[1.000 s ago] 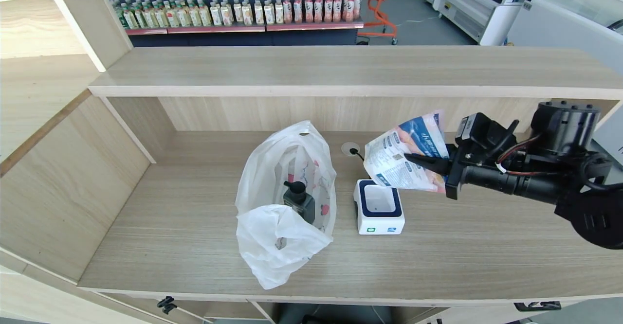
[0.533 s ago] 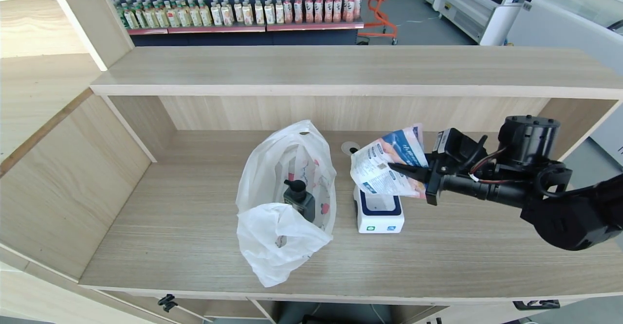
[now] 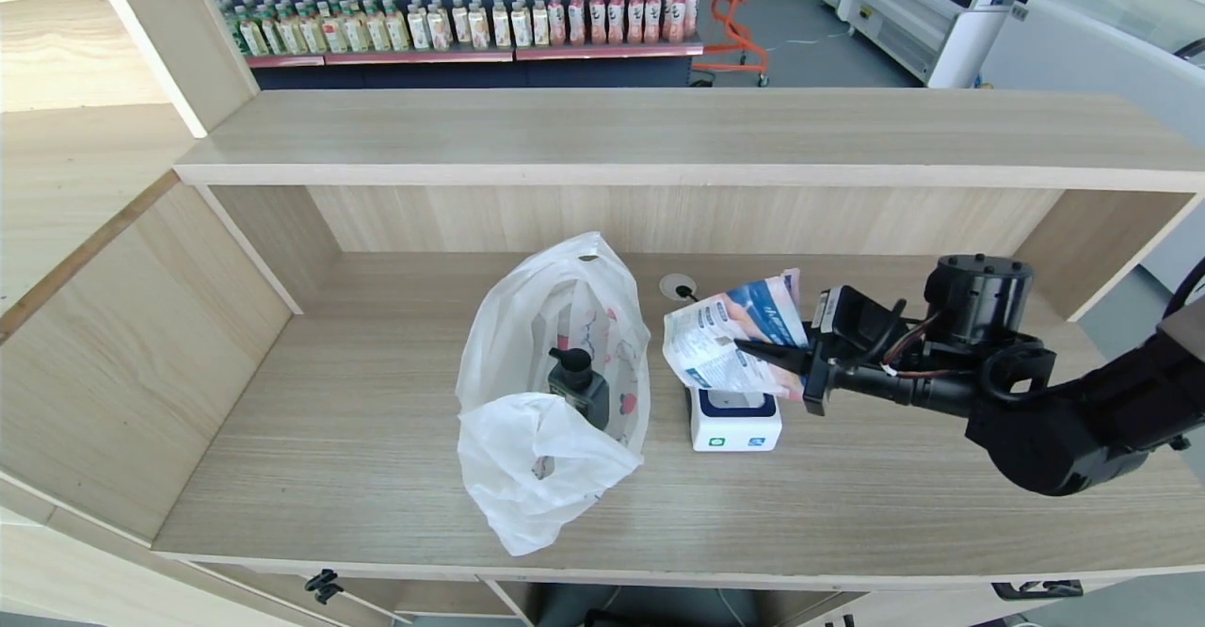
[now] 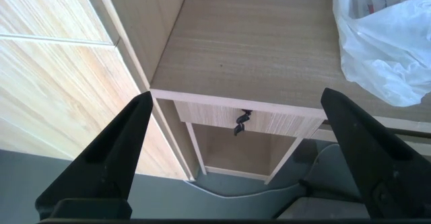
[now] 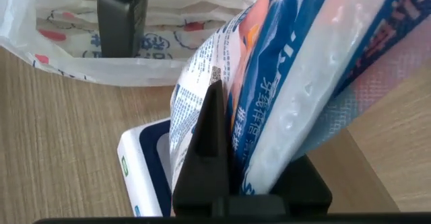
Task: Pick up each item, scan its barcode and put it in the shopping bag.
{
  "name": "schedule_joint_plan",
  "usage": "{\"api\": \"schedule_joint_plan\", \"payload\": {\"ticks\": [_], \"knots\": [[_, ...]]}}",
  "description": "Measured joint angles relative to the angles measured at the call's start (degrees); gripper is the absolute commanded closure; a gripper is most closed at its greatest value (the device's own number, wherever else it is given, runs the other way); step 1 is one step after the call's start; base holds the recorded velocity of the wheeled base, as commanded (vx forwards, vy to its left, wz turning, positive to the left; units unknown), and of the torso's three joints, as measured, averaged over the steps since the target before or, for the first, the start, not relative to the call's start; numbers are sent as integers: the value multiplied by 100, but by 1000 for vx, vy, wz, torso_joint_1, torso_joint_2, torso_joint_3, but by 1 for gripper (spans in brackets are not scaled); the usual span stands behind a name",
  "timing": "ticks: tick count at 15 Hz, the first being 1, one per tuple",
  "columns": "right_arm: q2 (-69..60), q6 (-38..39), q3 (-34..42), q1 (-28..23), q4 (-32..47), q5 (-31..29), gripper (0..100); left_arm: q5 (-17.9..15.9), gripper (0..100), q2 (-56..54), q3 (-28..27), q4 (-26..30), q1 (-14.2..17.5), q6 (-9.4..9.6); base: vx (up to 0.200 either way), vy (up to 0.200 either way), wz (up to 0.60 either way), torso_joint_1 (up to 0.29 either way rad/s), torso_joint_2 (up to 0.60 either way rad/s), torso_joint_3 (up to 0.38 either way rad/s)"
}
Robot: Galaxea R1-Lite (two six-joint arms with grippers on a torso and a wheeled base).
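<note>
Head view: my right tool (image 3: 753, 352) pinches the blue-and-white printed plastic pouch (image 3: 720, 337) by its right edge. The pouch hangs tilted just over the white box scanner (image 3: 736, 423), mid-desk, right of the white plastic shopping bag (image 3: 527, 462). Risk: limp film sags, barcode faces away, no read.

Left wrist view: my left tool (image 4: 237, 95) is spread and empty, near the desk's (image 4: 256, 42) front edge.

Right wrist view: the grip is thin, so the pouch may slip.

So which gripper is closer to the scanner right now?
Right. The right gripper holds the packet over the scanner. The left gripper hangs open off the counter's front left corner, beyond the bag from the scanner.
</note>
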Motion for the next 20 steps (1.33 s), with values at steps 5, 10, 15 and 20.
{"api": "schedule_joint_plan", "payload": {"ticks": [5, 10, 15, 20], "knots": [[22, -22, -13, 20, 28, -1, 100, 0, 0, 0, 0, -2, 0, 0, 0, 0, 0, 0, 0, 0], [-223, -16, 78, 17, 52, -44, 100, 0, 0, 0, 0, 0, 0, 0, 0, 0, 0, 0, 0, 0], [-345, -44, 278, -13, 37, -162, 100, 0, 0, 0, 0, 0, 0, 0, 0, 0, 0, 0, 0, 0], [-424, -44, 312, -18, 33, -187, 100, 0, 0, 0, 0, -2, 0, 2, 0, 0, 0, 0, 0, 0]]}}
